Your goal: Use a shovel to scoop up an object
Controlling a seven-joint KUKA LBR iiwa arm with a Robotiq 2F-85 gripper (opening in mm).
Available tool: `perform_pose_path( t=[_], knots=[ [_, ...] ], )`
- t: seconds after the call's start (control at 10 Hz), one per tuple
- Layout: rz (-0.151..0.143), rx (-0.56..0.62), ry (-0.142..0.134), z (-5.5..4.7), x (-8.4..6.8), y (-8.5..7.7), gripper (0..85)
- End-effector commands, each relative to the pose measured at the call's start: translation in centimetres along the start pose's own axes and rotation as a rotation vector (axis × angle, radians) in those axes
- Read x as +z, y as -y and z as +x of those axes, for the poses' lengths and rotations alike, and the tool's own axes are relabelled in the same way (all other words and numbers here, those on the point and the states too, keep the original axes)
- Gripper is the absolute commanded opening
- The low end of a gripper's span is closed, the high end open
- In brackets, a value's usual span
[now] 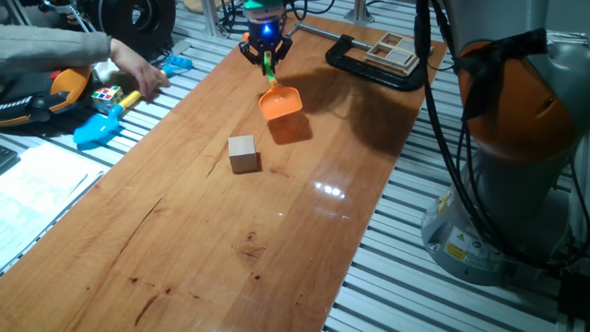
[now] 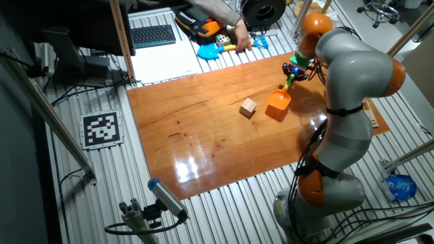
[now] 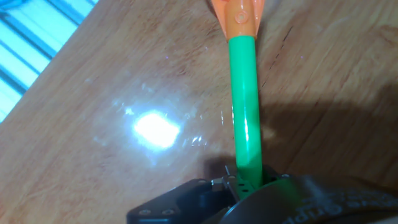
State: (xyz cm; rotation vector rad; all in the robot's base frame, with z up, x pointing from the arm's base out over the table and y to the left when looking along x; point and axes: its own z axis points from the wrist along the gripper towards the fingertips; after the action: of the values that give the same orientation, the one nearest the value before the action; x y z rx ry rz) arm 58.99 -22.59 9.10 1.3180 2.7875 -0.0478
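**Shovel held over the table, cube lying apart**

At the far end of the wooden table (image 1: 304,231) we see the pincer (image 1: 266,51) clamped on the green shaft of the shovel (image 1: 277,95), high up near its end. The shaft slopes down from the pincer, and the orange blade sits low over the table, with its shadow just beside it on the wood. In the hand view we look straight along the green shaft (image 3: 245,112) to the orange neck of the blade, with wood grain beneath.

The object (image 1: 243,153), a plain light-brown wooden cube, rests on the table near the blade but apart from it, on the side away from the pincer.

Off the table edge we see a person's hand (image 1: 138,69) by a blue toy shovel (image 1: 101,124) and a multicoloured puzzle cube (image 1: 104,95).
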Motion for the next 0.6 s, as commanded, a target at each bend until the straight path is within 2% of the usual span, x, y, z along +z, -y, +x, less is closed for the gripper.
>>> perform_pose_path(
  t=[0.0, 0.2, 0.3, 0.4, 0.5],
  knots=[
    [-0.001, 0.000, 0.008, -0.19, -0.03, 0.02, 0.0],
    [-0.008, 0.005, 0.037, -0.45, -0.26, 0.44, 0.0],
    [-0.011, 0.013, 0.033, -0.72, -0.41, 0.43, 0.0],
    [-0.015, 0.029, 0.015, -0.88, -0.57, 0.43, 0.0],
    [-0.017, 0.045, 0.013, -0.85, -0.84, 0.40, 0.0]
  ],
)
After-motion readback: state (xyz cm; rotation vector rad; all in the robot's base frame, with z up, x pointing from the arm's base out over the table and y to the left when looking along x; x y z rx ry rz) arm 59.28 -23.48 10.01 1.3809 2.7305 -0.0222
